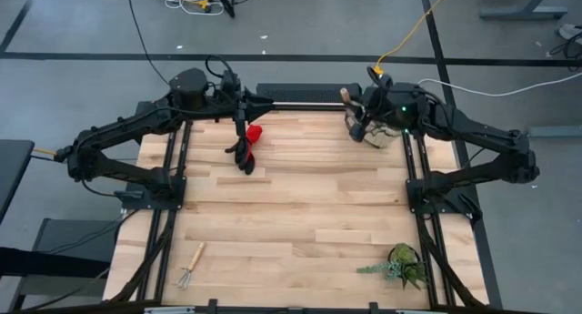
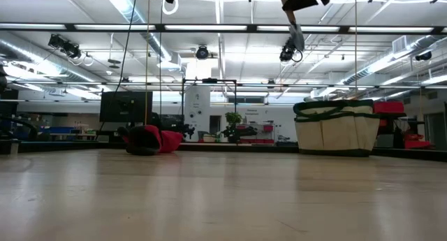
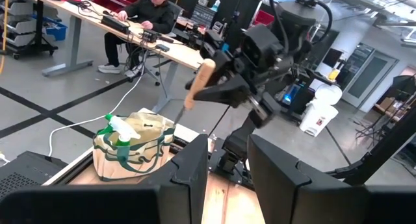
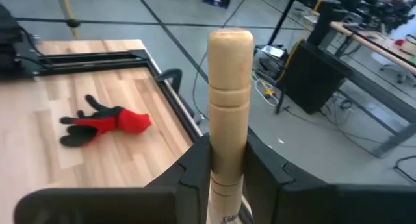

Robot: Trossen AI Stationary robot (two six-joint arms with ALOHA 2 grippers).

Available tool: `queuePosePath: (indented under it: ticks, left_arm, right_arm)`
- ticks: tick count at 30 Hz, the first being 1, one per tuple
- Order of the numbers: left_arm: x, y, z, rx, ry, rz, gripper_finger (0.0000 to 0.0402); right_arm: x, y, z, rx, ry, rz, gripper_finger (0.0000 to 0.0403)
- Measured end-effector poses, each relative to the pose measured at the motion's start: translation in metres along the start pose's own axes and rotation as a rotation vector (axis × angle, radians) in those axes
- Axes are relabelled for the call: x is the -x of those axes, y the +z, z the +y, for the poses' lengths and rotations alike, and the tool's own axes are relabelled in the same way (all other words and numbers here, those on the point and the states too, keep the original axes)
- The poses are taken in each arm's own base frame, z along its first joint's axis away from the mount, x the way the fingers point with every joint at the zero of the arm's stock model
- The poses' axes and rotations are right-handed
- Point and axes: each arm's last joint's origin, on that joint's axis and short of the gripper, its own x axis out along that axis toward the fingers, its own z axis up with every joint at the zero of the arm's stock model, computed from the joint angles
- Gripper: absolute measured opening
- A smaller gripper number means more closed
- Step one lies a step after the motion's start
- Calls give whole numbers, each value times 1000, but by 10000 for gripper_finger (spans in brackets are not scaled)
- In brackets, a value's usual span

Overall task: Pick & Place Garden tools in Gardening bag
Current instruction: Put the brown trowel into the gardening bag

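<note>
The beige, green-trimmed gardening bag (image 1: pixel 375 135) stands at the table's far right, a green plastic piece (image 3: pixel 118 128) sticking out of it. My right gripper (image 1: pixel 356 114) hovers over the bag, shut on the wooden-handled trowel (image 3: pixel 198 84). The trowel's silver blade (image 2: pixel 297 38) hangs high above the bag (image 2: pixel 335 126). Red-and-black gloves (image 1: pixel 247 146) lie on the table at the far middle. My left gripper (image 1: pixel 268 103) stands raised beyond the gloves, slightly open, with nothing between its fingers. The small rake (image 1: pixel 191 264) lies near the front left corner. My right gripper pinches the trowel's wooden handle (image 4: pixel 227 143) between its two fingers, at the handle's lower part toward the metal neck. The fingers lie across the handle. The handle's rounded free end (image 4: pixel 230 39) sticks out past the fingers. The trowel hangs tilted, blade down, clear of bag and table.
A leafy green plant (image 1: pixel 400 264) lies near the front right corner. Black frame rails (image 1: pixel 173 196) run along both sides of the wooden table. A person (image 3: pixel 153 10) sits at a desk in the room beyond.
</note>
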Motion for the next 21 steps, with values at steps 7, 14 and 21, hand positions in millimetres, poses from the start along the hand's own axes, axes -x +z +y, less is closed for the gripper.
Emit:
queuePosePath:
  ticks: [7, 14, 21]
  left_arm:
    - [0, 0, 0, 0, 0, 0, 115]
    - [0, 0, 0, -1, 0, 0, 115]
    - [0, 0, 0, -2, 0, 0, 115]
  right_arm:
    - [-3, -3, -9, -5, -33, 23, 61]
    - [-5, -9, -17, -25, -40, 78, 62]
    - [-8, -15, -29, -53, -89, 121, 62]
